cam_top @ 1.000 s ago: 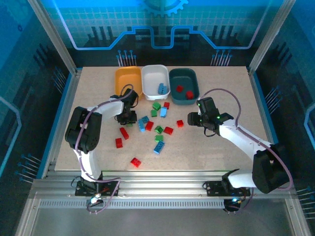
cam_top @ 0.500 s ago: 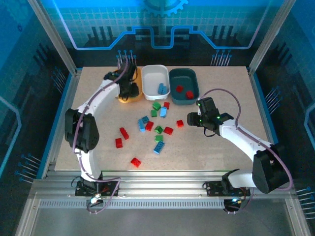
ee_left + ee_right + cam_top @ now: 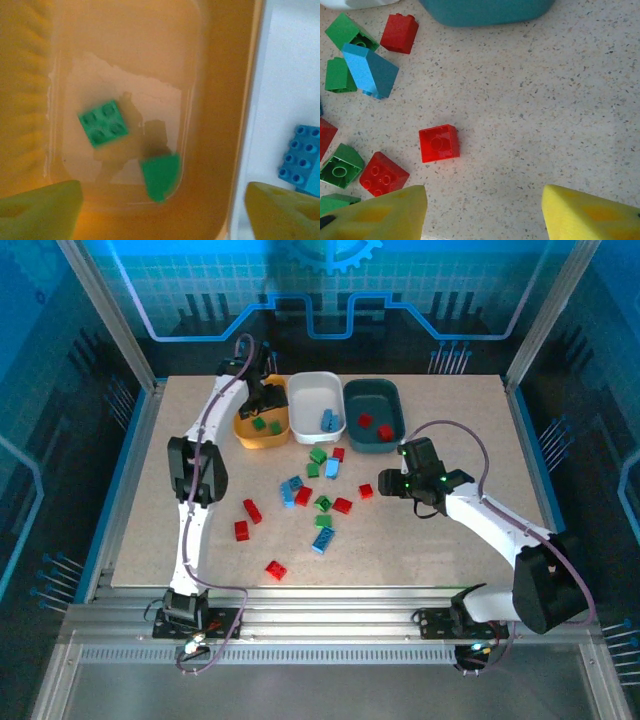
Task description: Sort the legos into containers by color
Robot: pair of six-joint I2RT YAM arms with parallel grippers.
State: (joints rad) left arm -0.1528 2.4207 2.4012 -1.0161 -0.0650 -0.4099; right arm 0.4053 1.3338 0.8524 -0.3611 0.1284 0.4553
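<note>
Our left tool [image 3: 162,207] gapes over two green legos [image 3: 102,123] in the orange-yellow tray [image 3: 220,75]; a second ago it worked the mid-frame pile [image 3: 322,504]. Our right tool [image 3: 484,212] is spread, seemingly empty, near a red lego [image 3: 439,143].

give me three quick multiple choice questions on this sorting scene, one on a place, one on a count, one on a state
1. Where is the left hand?
A. over the orange-yellow tray
B. over the teal tray
C. over the loose bricks on the table

2. How many green bricks lie in that tray?
A. none
B. two
C. five

3. How do the left hand's jaws stand?
A. shut on a red brick
B. shut on a blue brick
C. open and empty

Answers:
1 A, its wrist view looks down into that tray.
2 B, two green bricks lie on the tray floor.
3 C, the fingers stand wide apart with nothing between them.
</note>
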